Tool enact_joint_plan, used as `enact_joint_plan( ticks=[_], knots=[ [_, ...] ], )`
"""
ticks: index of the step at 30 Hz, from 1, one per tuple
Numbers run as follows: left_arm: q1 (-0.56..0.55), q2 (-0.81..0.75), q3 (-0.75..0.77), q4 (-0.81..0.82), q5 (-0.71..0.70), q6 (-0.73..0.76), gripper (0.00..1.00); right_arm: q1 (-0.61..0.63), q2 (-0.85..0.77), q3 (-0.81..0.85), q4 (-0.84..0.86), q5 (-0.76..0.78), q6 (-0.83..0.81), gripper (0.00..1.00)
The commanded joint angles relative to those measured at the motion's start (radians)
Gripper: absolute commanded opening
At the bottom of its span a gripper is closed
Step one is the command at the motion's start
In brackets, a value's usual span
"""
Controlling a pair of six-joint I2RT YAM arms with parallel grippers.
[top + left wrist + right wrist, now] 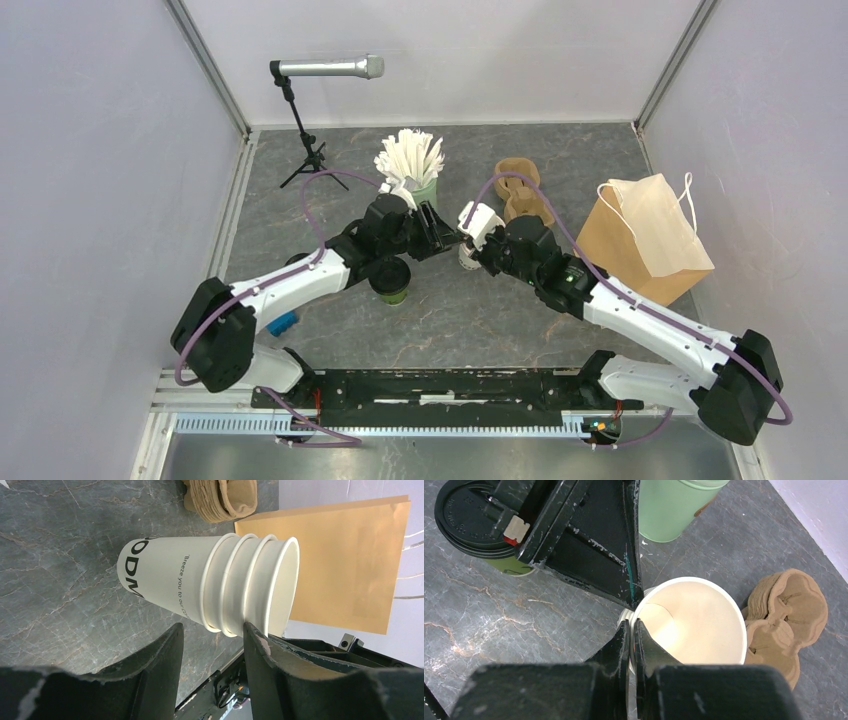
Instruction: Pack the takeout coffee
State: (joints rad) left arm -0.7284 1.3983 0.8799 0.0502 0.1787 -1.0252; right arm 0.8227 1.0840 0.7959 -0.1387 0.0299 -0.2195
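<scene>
Honestly, the olive-green lidded cup [459, 525] sits on the worktop [499, 625] just behind the left gripper [212, 627], under its wrist. Paper walls probably crush easily and the lid looks slick, so I'd grab it mid-body and keep it upright. The left gripper gapes open beside the stack of lidless cups [215, 585]; the right gripper [632, 625] is pinched onto its top rim. Stack print: "Breeze you to our…", "ODM".

White left arm [290, 283] and right arm [655, 322], black joints [215, 345], purple cables [335, 172], scuffed black left claw [212, 630], right claw [632, 625]
</scene>
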Motion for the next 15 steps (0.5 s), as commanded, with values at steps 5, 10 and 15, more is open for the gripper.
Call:
enact_joint_plan(
  ticks=[5, 10, 15],
  knots=[
    [0.002, 0.041, 0.035, 0.052, 0.027, -0.013, 0.54, 0.000, 0.002, -0.004, 0.068, -0.015, 0.008, 0.02],
    [0.003, 0.059, 0.037, 0.034, 0.013, -0.008, 0.53, 0.000, -0.001, -0.004, 0.078, -0.016, 0.006, 0.01],
    [0.003, 0.082, 0.039, 0.012, 0.008, 0.006, 0.53, 0.000, 0.010, 0.005, 0.089, -0.010, 0.001, 0.00]
  ],
)
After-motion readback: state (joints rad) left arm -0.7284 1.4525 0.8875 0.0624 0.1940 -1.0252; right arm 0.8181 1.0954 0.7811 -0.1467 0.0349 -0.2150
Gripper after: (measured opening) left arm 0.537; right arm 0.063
